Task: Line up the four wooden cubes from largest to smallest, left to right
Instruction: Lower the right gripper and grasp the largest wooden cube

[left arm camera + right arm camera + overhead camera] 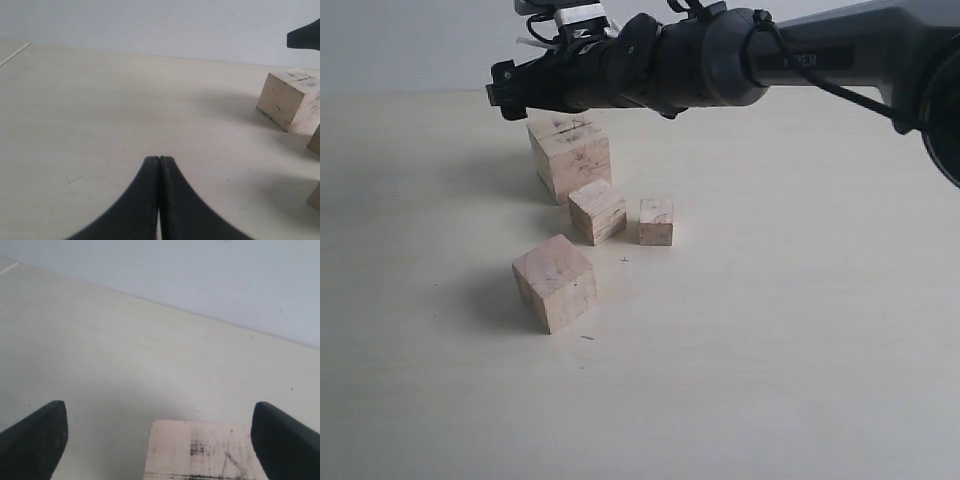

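Right arm's jaws, spread wide and empty, hover over the largest cube (200, 450), which sits on the surface (770, 350) just below, between them. Left jaws are shut, farther off.

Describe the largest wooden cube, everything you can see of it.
The largest cube is pale raw wood with dark scribbles on its top face. It sits flat on the table, rearmost of the four in the exterior view, turned slightly. The open right gripper hangs just above it, not gripping. A smaller cube lies close at its front corner; contact is unclear.
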